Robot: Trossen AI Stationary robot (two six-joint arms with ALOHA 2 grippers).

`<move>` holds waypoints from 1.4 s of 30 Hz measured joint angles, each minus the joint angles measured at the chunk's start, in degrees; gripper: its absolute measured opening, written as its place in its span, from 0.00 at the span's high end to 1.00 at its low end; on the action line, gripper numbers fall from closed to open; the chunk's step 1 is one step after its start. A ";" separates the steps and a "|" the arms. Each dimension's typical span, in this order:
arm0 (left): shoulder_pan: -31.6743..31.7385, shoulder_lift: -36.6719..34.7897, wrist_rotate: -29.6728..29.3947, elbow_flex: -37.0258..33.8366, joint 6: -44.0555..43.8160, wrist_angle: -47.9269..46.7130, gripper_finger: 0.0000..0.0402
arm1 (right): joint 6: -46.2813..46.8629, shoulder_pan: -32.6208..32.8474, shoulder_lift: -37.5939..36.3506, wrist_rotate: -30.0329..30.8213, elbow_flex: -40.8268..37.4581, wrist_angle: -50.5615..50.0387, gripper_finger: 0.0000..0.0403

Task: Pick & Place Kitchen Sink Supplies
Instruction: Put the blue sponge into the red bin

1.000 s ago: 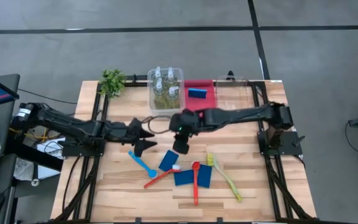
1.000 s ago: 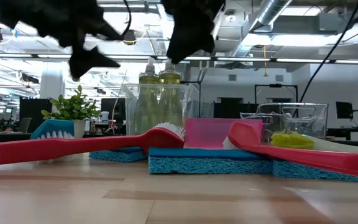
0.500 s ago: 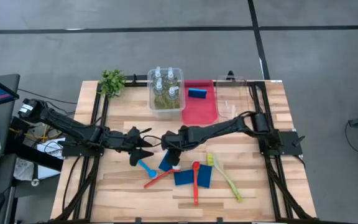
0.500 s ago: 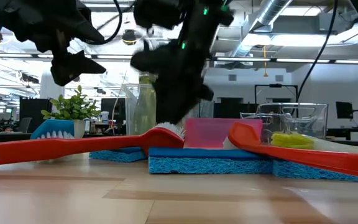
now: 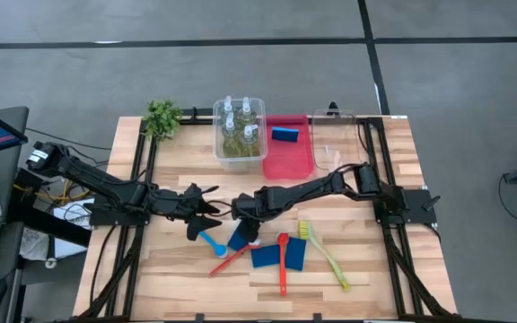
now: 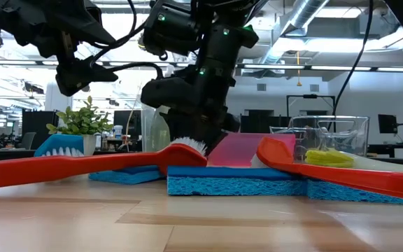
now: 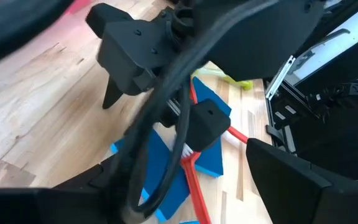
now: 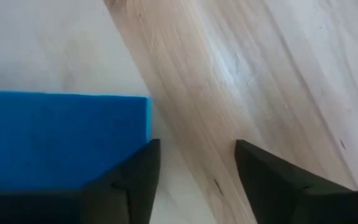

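Here the right gripper [image 5: 240, 235], jaws parted, hangs over a blue sponge's [image 8: 55, 137] edge; left gripper [image 5: 201, 215] released nearby.

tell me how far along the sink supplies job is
Done: four bottles stand in the clear bin, and one sponge lies in the red bin. In hand: the right gripper is open, low over a blue sponge; nothing is gripped. Left: three sponges and all the brushes. The left gripper hovers open nearby.

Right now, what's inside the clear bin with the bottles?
Four small bottles of yellow-green liquid with white tops stand in the clear bin. Its floor beneath and between them is covered, so anything lying flat there can't be seen.
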 joint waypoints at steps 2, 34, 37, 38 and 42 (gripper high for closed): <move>0.00 0.00 -0.39 0.00 0.00 0.08 0.32 | -0.02 0.02 -0.93 0.38 -0.06 -0.11 0.46; 0.00 -0.02 -1.84 0.00 0.05 0.66 0.32 | -2.17 1.89 4.67 -4.18 0.29 7.95 0.50; -0.10 -0.02 -1.84 0.00 0.04 0.63 0.32 | -2.12 1.84 5.42 -5.99 0.29 7.95 0.60; -0.13 -0.02 -1.83 0.00 0.03 0.66 0.32 | -2.12 1.84 5.42 -6.69 0.29 7.85 0.65; -0.13 -0.02 -1.83 0.00 0.05 0.64 0.32 | -2.13 1.70 4.51 -8.20 0.15 7.41 0.89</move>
